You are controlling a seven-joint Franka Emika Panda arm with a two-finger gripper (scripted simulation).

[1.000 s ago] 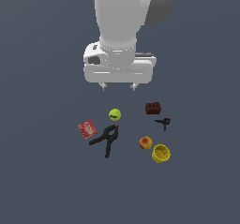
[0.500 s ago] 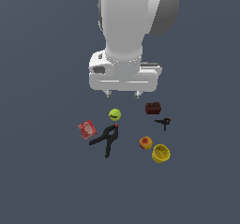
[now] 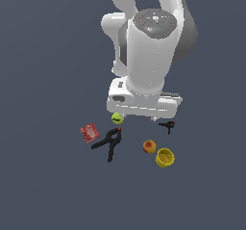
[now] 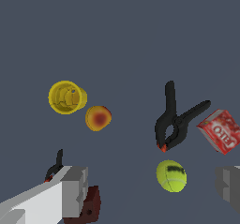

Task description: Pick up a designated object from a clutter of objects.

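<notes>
The yellow cup [image 3: 165, 158] stands upright at the near right end of the clutter, its hollow showing; in the wrist view [image 4: 67, 97] it is next to the orange-red fruit [image 4: 98, 118]. My gripper [image 3: 140, 117] hangs open and empty above the clutter, up and to the exterior view's left of the cup and well apart from it. In the wrist view the gripper [image 4: 151, 186] has its fingers [image 4: 70, 192] spread wide, with the yellow-green ball [image 4: 171, 175] between them below.
A large black clamp [image 3: 109, 142] and a red flat box [image 3: 89, 132] lie to the exterior view's left. The fruit [image 3: 149, 146] touches or nearly touches the cup. A small black clamp [image 3: 167, 124] and a dark red-brown block [image 4: 89, 206] lie under the hand.
The arm has moved toward the exterior view's right and lower over the clutter. The hand now hides the dark block in the exterior view. The objects have not moved.
</notes>
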